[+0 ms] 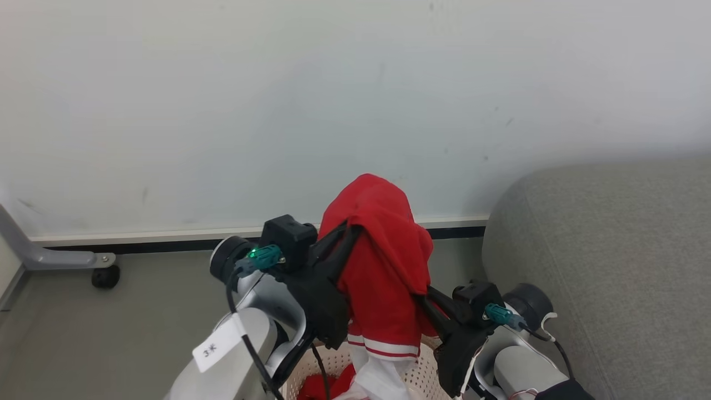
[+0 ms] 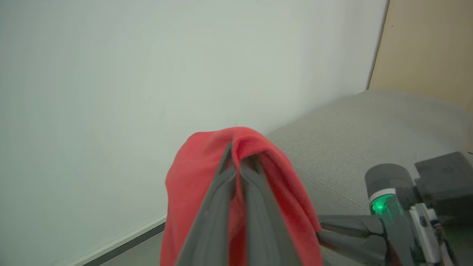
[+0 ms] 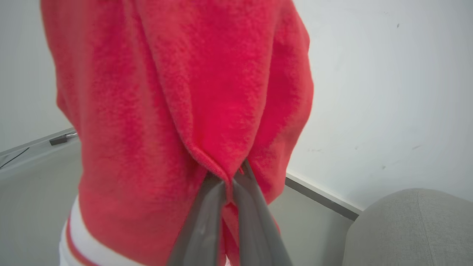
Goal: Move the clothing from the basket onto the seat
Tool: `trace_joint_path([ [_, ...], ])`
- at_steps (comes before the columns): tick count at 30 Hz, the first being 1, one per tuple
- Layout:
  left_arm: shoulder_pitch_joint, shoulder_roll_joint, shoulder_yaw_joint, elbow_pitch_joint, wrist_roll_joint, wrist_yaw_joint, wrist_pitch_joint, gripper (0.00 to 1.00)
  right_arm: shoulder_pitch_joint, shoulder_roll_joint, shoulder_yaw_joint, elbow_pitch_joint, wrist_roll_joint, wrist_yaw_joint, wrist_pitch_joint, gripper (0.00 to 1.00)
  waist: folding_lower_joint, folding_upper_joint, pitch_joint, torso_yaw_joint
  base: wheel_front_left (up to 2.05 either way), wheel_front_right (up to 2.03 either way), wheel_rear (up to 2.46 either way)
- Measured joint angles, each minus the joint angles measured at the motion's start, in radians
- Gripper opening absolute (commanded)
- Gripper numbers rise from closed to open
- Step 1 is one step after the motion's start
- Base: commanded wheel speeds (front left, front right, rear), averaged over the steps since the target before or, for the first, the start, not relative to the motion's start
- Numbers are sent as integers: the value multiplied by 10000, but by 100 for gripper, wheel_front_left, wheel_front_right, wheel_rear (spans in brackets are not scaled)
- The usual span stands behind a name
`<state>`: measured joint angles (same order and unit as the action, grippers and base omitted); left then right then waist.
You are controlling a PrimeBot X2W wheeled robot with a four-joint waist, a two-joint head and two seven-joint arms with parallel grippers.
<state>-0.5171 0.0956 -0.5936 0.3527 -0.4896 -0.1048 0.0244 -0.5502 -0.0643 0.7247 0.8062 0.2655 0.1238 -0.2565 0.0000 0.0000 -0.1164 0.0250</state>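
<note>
Transfer step: I am holding the bright red white-trimmed garment [image 1: 383, 261] at frame centre above the cream perforated basket [image 1: 425, 371], left tool [image 2: 236, 166] and right tool [image 3: 230, 179] both pinching it. Next calls for swinging right over the grey woven sofa [image 1: 605, 250].

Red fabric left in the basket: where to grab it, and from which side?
Pinch the red fold from straight above: the basket walls close off the sides. It lies crumpled, so any ridge should do. Move the hanging garment clear first; it covers much of the basket.
</note>
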Motion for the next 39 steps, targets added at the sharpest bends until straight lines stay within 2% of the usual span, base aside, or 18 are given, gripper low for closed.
trace_joint_path([
  [1, 72, 17, 96, -6, -52, 33, -8, 3, -1, 0, -17, -29, 19, 0, 0, 0, 0, 0, 12, -48, 0, 0, 0],
  [2, 147, 56, 173, -15, -96, 96, -58, 42, -1, 0, -33, -63, 33, 0, 0, 0, 0, 0, 22, -99, 0, 0, 0],
  [4, 214, 105, 224, -17, -109, 98, -102, 100, -1, 0, -52, -90, 61, 0, 0, 0, 0, 0, 33, -156, 0, 0, 0],
  [13, 924, 347, 650, -8, -215, 443, -491, 100, -273, -587, -506, -320, 86, 8, 2, 0, 0, 0, 116, -787, 0, 0, 0],
  [26, 1982, 316, 654, -234, -276, 520, -1285, 100, -334, -1519, -920, -1191, -2, -25, 0, 0, 0, 0, 197, -2147, 0, 0, 0],
  [39, 2671, 58, 286, -569, -267, 608, -1948, 100, 223, -2029, -1116, -2406, -188, -359, 0, 0, 1, 0, 259, -3761, 0, 0, 0],
])
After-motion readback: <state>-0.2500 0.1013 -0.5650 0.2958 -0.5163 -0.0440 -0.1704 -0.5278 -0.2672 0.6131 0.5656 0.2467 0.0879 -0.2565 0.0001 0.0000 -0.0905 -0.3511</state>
